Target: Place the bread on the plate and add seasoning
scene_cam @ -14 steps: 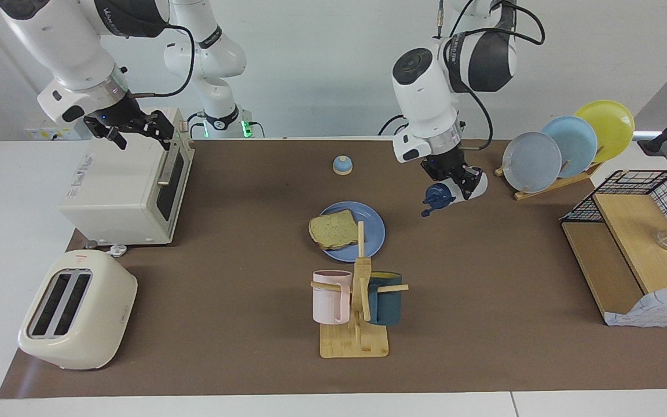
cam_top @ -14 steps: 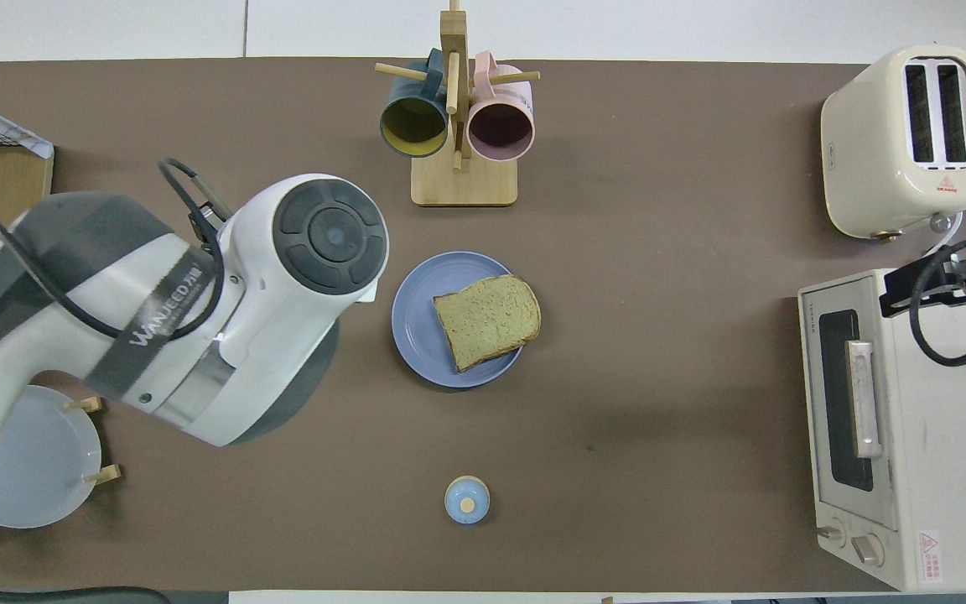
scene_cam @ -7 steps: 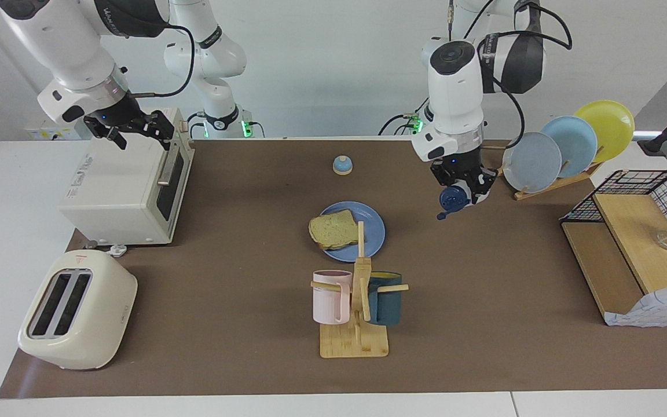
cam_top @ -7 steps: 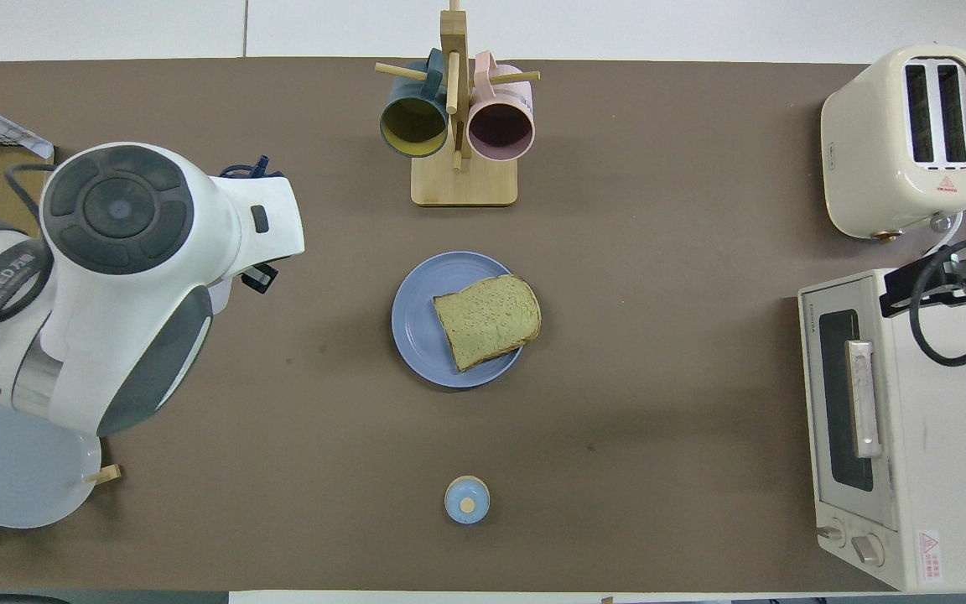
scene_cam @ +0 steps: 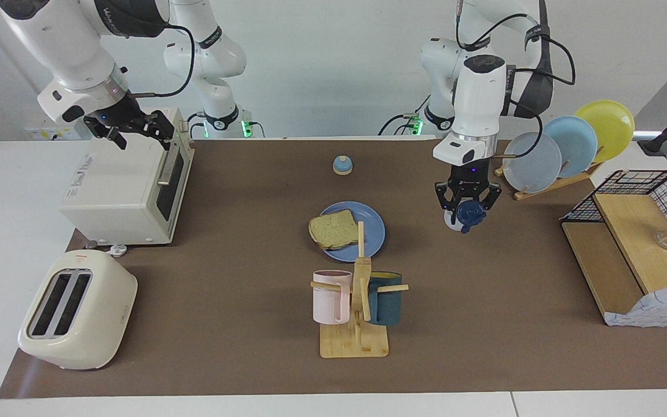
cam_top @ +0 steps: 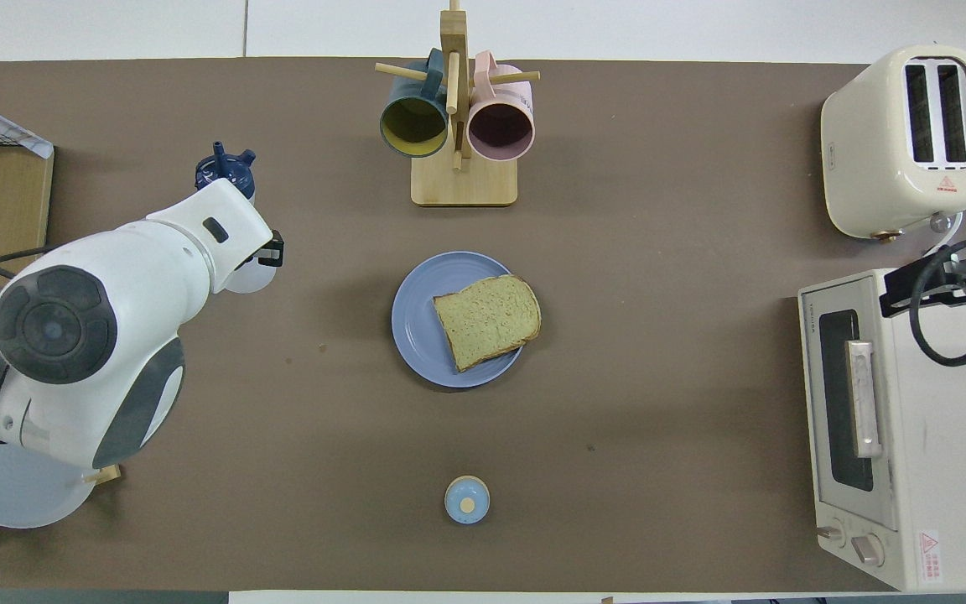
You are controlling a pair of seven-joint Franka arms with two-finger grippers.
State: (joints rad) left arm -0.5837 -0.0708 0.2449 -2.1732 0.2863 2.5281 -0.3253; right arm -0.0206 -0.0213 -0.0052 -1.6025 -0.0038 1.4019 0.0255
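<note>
The bread [scene_cam: 333,229] [cam_top: 487,320] lies on the blue plate [scene_cam: 371,234] [cam_top: 412,323] in the middle of the mat, overhanging its rim toward the right arm's end. My left gripper [scene_cam: 465,204] is shut on the seasoning [scene_cam: 468,214], a white bottle with a navy cap [cam_top: 225,168]. It holds the bottle tilted, low over the mat beside the plate, toward the left arm's end. My right gripper [scene_cam: 139,134] hangs open and waits over the top of the toaster oven [scene_cam: 131,185], holding nothing.
A blue bell [scene_cam: 342,165] sits nearer to the robots than the plate. A mug rack [scene_cam: 356,307] stands farther out. A toaster [scene_cam: 76,307] stands at the right arm's end. A plate rack [scene_cam: 565,145] and a wire shelf [scene_cam: 634,243] fill the left arm's end.
My left arm has swung the seasoning away from the plate farther out over the mat and a little lower, and its wrist now points more straight down. The right arm has not moved.
</note>
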